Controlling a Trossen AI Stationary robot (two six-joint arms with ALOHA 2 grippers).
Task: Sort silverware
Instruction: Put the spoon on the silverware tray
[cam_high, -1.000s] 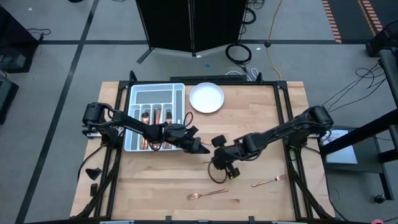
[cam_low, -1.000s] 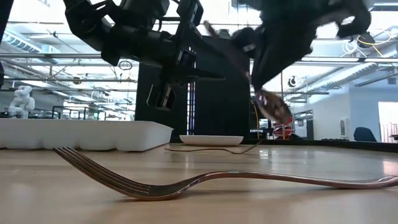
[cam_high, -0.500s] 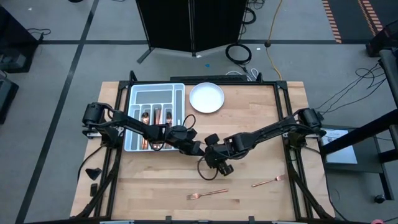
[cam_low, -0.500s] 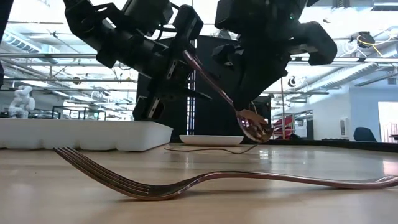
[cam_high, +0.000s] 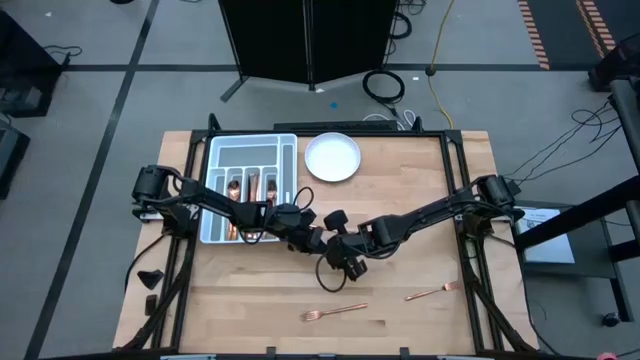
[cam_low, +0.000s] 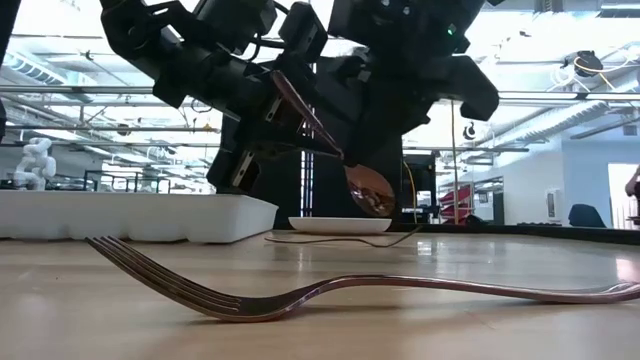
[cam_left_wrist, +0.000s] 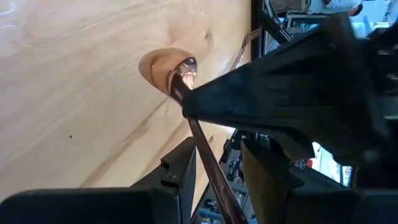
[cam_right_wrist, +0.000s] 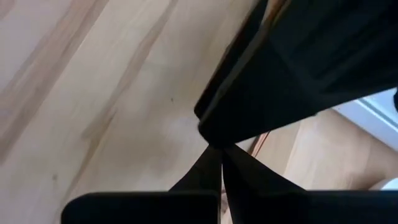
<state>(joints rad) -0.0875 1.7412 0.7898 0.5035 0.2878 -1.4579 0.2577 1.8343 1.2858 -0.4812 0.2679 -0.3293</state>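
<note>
High view findings: the grey tray (cam_high: 250, 180) serves as the reference landmark. It sits at the far left of the tabletop (cam_high: 420, 200), with the white plate (cam_high: 332, 157) just beside it on the right.

Progress: several copper pieces (cam_high: 245, 192) already lie in the tray's middle compartments; the exact count and kinds cannot be made out. The outer compartments look bare. The plate holds nothing visible.

Outstanding: two forks remain loose on the tabletop, well apart from the tray toward the near edge, one (cam_high: 333, 313) nearer the middle, the other (cam_high: 432, 292) farther right. One spoon (cam_low: 368, 190) hangs in mid-air just off the tray's near right corner, bowl downward, clear of the wood.

Claws: both meet at that spoon. The left claw (cam_high: 312, 235) stands part-way apart around the spoon's handle; whether it bears on the handle cannot be confirmed. The right claw (cam_high: 340, 252) is pressed together; the left wrist view shows its tip at the neck of the spoon.

Judgement: sorting is well advanced but incomplete. A handover of the spoon appears in hand; three pieces are left.
</note>
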